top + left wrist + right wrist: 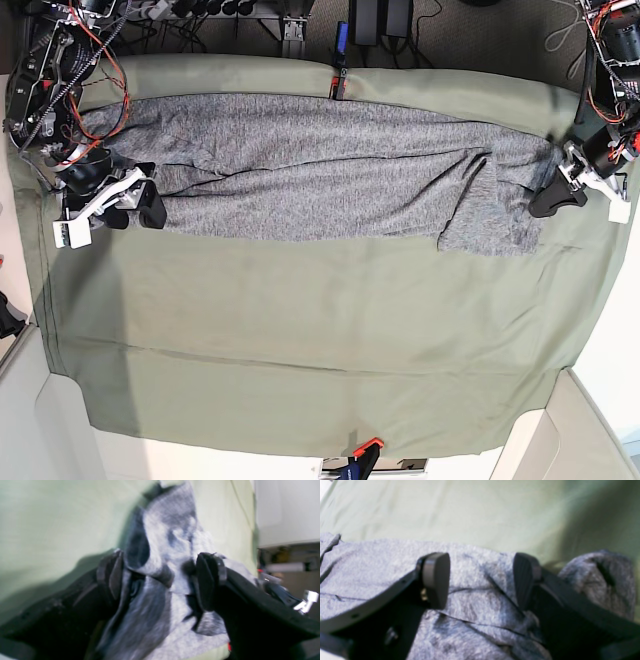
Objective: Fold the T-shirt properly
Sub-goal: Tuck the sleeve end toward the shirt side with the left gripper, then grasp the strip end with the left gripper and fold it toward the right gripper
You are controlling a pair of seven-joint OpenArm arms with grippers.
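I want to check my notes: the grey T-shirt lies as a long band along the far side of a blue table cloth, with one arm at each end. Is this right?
Not quite: the table cloth is olive green, not blue, as the base view shows. The rest holds: the grey T-shirt lies as a long band along the far side, one arm at each end.

Both arms are built of black parts with bare wiring on show: red and black cables loop around the upper joints of the right arm (pixel 45 75) and the left arm (pixel 610 50) in the base view. Each wrist carries a white bracket just behind its black claw. The right gripper (pixel 481 580) has two curved black fingers ending in thick oval pads (pixel 436 578); one pad face looks finely ribbed. A small brass-coloured screw sits behind the smooth pad, and small holes dot the finger's pale edge. The left gripper (pixel 160 580) has the same black fingers and dark pads, though blur hides their surface detail.
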